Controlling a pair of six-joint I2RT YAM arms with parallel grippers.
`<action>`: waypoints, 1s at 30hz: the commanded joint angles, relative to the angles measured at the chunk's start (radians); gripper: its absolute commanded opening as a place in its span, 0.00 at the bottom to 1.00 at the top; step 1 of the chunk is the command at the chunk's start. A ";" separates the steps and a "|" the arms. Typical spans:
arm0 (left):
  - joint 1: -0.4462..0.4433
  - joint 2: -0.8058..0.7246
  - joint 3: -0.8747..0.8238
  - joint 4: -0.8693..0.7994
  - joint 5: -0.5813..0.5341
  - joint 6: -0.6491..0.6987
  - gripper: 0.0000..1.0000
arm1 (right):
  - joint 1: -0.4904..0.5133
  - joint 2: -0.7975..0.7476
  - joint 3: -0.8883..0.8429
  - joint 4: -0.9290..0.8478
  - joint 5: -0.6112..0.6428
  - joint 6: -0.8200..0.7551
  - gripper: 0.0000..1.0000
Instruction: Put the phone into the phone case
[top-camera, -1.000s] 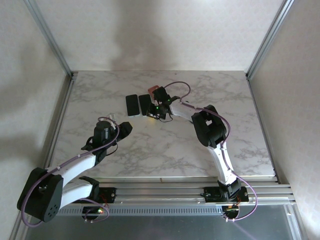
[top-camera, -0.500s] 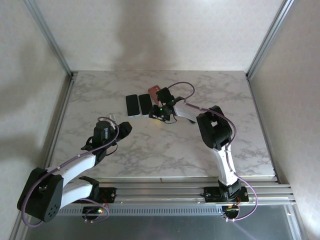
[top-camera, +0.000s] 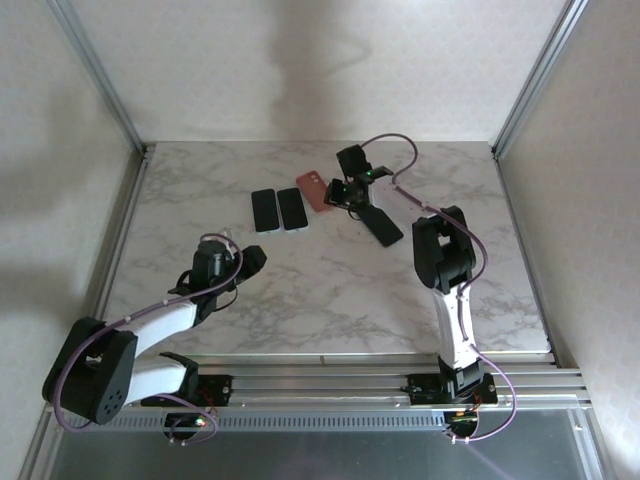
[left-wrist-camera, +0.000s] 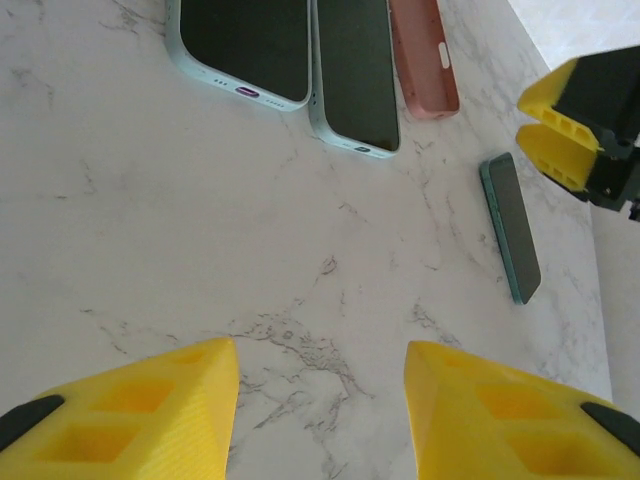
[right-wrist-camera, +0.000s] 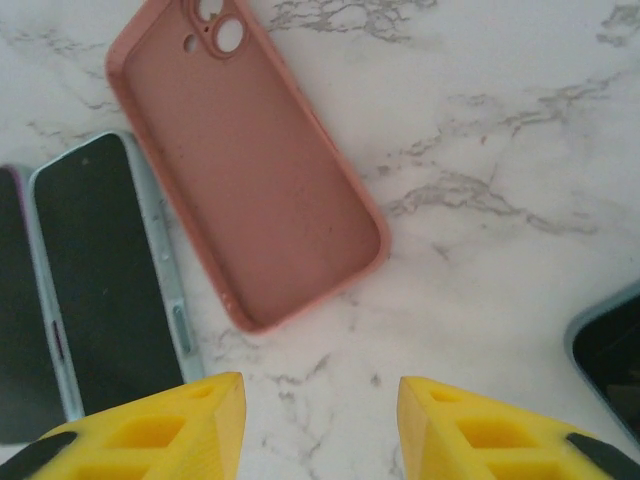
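**Two grippers open; case empty, three phones loose on the marble**

Right gripper (right-wrist-camera: 320, 400): the yellow fingers (right-wrist-camera: 150, 430) stand moderately apart. Only bare marble lies between them and nothing is held. Just ahead of the fingertips lies the pink phone case (right-wrist-camera: 250, 160), flat, open side up and empty. Its camera cut-outs are at the end away from the gripper. In the top view this gripper sits just beside the case's right edge, between the case and the teal phone (left-wrist-camera: 513, 225).

Left gripper (left-wrist-camera: 320, 370): the fingers (left-wrist-camera: 150, 420) are likewise parted at a moderate gap and grip nothing, with table surface showing between them. This gripper sits over the near left part of the marble table (top-camera: 330, 290), well apart from every item.

Items: three phones, all flat on the table, none in the case.
- The teal phone lies alone to the right of the case, dark face up, at an angle to the other items.
- The first pale-edged phone (left-wrist-camera: 245, 40) and the second pale-edged phone (left-wrist-camera: 355, 70) lie side by side to the left of the case, dark screens up. Whether their long edges touch cannot be told.
- The second pale-edged phone is just beside the case's left edge.
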 joint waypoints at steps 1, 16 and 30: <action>0.012 0.017 0.038 0.037 0.021 0.031 0.47 | 0.000 0.078 0.110 -0.083 0.046 -0.019 0.44; 0.038 0.073 0.052 0.064 0.048 0.041 0.46 | -0.005 0.272 0.371 -0.215 0.112 -0.029 0.37; 0.043 0.087 0.050 0.069 0.055 0.039 0.46 | -0.023 0.305 0.372 -0.201 0.115 -0.029 0.24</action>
